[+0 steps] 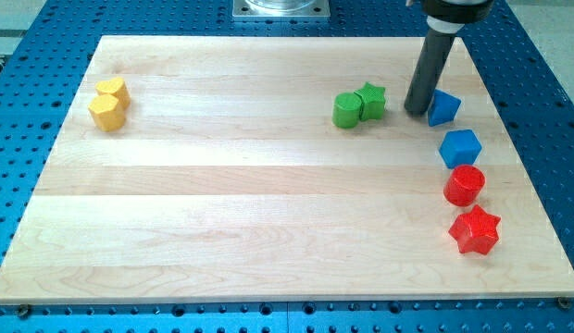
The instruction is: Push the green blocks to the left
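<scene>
Landmark for all positions: the green cylinder [346, 110].

Nearest the view's bottom, a red star [475, 230] is lying well to the right of and below the landmark, close to the right edge of the wooden board [268, 222]. Just above it a red cylinder [465, 185] is sitting, then a blue hexagon-like block [460, 148], each a step nearer the landmark's row but apart from it.

In the landmark's own row, the green star [371, 100] is touching the cylinder's right side, slightly toward the view's top. Your tip [418, 110] is standing to the right of that pair, near but apart from the star, with a blue angular block [443, 108] just beside it on the far side. There is no hand here to open or close; the rod is gripping nothing and touching no green block.

Step in hand, as judged: you are lining up for the leftward shove. Doing it well is meaning meeting the star square on its right face, level with the pair's shared middle, so both are travelling together rather than splitting.

Room: leftward of the landmark the board is lying bare for a long stretch. Two yellow blocks [109, 104] are sitting far left, near that edge and roughly in the same row, so stopping short of them is looking wise.
</scene>
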You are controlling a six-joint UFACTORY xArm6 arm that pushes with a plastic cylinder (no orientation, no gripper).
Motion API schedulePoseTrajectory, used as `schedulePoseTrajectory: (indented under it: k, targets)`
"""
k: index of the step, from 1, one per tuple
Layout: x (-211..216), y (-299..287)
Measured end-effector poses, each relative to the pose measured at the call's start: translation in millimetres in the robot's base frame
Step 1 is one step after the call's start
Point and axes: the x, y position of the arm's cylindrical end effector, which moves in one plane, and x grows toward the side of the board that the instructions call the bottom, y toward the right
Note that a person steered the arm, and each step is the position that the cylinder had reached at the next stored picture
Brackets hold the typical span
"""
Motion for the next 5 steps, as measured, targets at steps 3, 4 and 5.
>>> schedulePoseTrajectory:
  k: [3,4,5]
  targets:
    - [41,-137]
    - [44,-211]
    - [29,-216]
